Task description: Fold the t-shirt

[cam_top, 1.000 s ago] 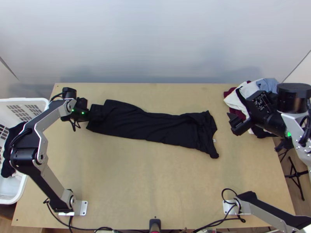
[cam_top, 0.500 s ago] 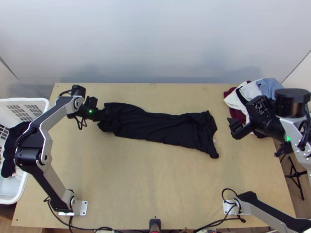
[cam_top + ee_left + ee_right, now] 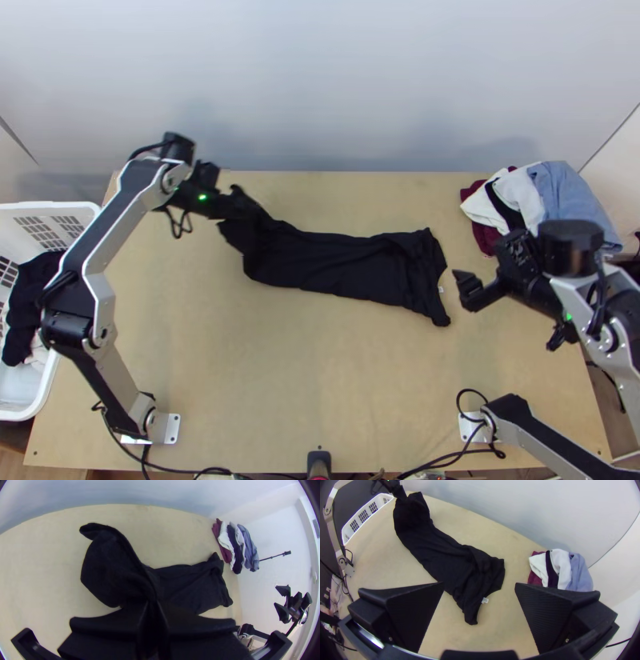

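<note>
No text, brand, number or sign can be read. A small white label (image 3: pixel 485 600) is seen at the curved edge of the black t-shirt (image 3: pixel 344 260), in the top view between 3 and 4 o'clock from the garment's middle. No lettering can be made out on it, as it is shown too small.

Long, plain black cloth t-shirt (image 3: pixel 344 260) was noted at the left gripper (image 3: pixel 250 211); heaped maroon, white, black and light-blue cloth garments (image 3: pixel 564 194), beyond the right gripper (image 3: pixel 466 290).
</note>
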`<state>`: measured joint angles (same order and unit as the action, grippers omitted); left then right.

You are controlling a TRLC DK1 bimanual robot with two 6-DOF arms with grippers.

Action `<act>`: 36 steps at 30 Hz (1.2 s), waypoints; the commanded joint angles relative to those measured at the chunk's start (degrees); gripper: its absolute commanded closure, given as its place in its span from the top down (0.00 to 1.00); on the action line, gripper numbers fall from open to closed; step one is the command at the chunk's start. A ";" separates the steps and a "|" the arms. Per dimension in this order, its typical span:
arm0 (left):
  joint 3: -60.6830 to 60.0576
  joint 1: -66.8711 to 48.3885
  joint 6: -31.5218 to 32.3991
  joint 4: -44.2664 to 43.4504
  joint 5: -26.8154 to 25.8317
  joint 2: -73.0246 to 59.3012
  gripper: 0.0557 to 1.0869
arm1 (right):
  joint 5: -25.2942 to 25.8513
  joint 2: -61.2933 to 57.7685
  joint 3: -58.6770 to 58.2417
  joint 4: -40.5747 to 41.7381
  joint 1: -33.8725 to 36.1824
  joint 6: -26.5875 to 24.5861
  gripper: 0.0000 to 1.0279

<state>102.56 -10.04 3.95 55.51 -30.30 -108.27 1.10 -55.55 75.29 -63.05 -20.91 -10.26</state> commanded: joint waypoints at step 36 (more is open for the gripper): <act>31.03 -44.36 18.99 -26.68 12.11 -24.45 0.12 | -1.54 19.34 -29.41 8.55 4.91 10.96 0.96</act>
<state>132.53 -50.87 12.53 41.98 -17.47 -131.48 -0.45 -37.82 48.71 -54.87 -17.30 0.27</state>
